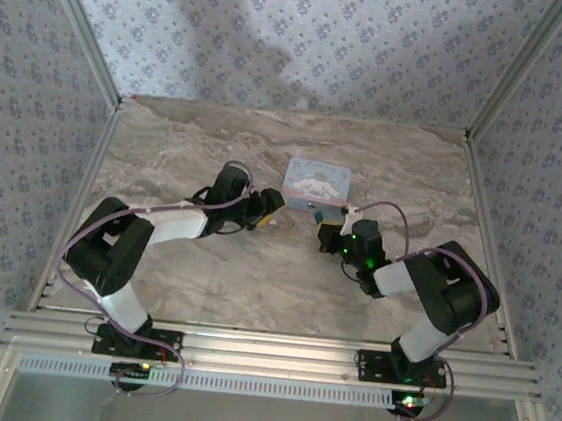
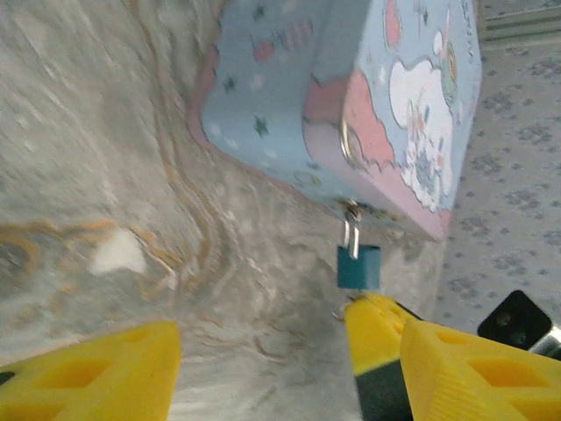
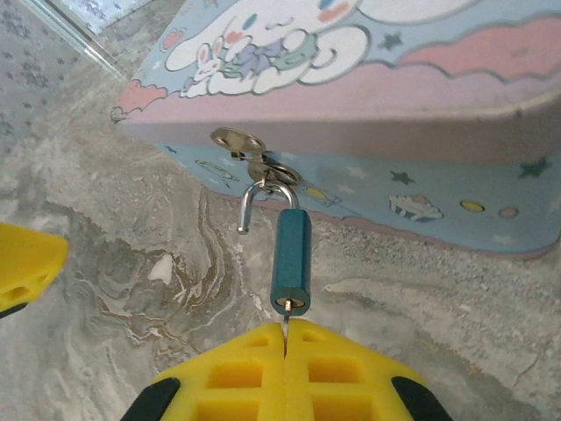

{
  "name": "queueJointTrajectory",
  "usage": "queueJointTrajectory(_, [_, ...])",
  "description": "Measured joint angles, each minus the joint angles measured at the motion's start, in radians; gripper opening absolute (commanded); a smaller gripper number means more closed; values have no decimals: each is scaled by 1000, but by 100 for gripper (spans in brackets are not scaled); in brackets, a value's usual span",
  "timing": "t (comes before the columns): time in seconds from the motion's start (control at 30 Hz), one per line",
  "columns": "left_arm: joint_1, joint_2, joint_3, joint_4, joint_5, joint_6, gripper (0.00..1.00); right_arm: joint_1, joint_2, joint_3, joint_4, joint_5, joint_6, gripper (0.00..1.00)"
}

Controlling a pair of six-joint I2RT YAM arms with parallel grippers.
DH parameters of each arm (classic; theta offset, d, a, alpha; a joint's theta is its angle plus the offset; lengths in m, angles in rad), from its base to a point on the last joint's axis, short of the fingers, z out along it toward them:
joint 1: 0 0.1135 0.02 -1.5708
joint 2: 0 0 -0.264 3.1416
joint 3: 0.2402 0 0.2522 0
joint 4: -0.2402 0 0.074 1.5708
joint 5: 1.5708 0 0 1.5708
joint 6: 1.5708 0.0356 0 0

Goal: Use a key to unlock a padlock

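- Blue and tiny, the padlock [image 3: 290, 254] hangs from the clasp [image 3: 263, 167] on the near side of the tin [image 3: 368, 114], in the right wrist view. The right gripper [image 3: 287, 344] is pinched tight on the key [image 3: 284, 316], which is pushed into the lock's bottom. One end of the shackle [image 3: 248, 206] looks loose, so I think the lock may be open already.
- In the left wrist view, the left gripper [image 2: 289, 351] is spread wide with nothing in it, just left of the lock.
- I guess the next move is opening the right gripper to let go of the key, without dragging the tin.
- From above, bare table [image 1: 234, 276] lies near and left. The tin blocks the far side, and the walls [image 1: 27, 144] stand well away.
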Motion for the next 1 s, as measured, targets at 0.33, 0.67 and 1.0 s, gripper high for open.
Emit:
queueJointTrajectory(0.33, [55, 82, 347, -300, -39, 272, 77, -21, 11, -2, -27, -52, 122, 25])
queueJointTrajectory(0.67, [55, 321, 623, -506, -31, 431, 75, -77, -53, -24, -90, -72, 121, 52])
queueJointTrajectory(1.0, [32, 417, 720, -605, -34, 486, 74, -135, -95, 26, -111, -203, 108, 65])
